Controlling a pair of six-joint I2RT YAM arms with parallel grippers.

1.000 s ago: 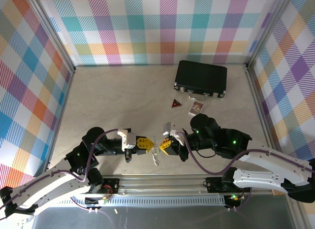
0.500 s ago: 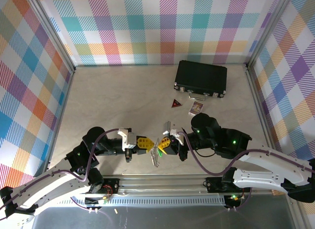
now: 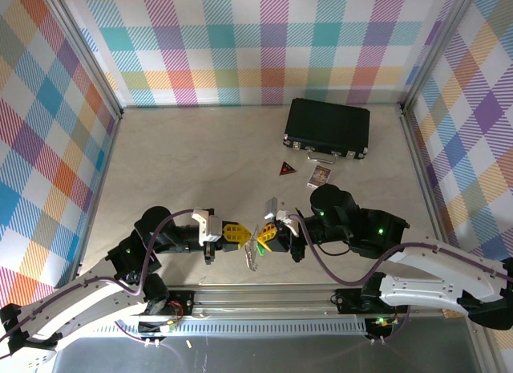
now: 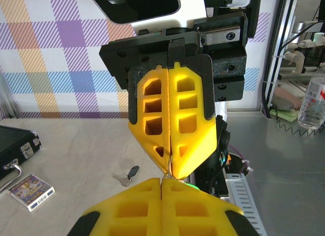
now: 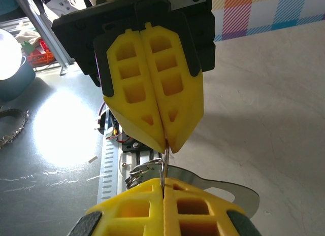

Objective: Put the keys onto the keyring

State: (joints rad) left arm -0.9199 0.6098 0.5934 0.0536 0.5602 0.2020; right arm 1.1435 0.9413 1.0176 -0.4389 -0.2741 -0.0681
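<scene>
Both left fingers (image 3: 232, 233) and right fingers (image 3: 270, 236) pinched shut on keyring (image 3: 253, 257), tips meeting

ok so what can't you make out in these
- What the left hand and right hand pinch: in the top view the silvery piece is too small; in the left wrist view the shut fingers cover all but a thin wire.
- Whether any key is threaded: the hands hide the joint.
- Black-headed key: left wrist view, small and blurred.
- Black case: left wrist view, cut by the left edge.
</scene>
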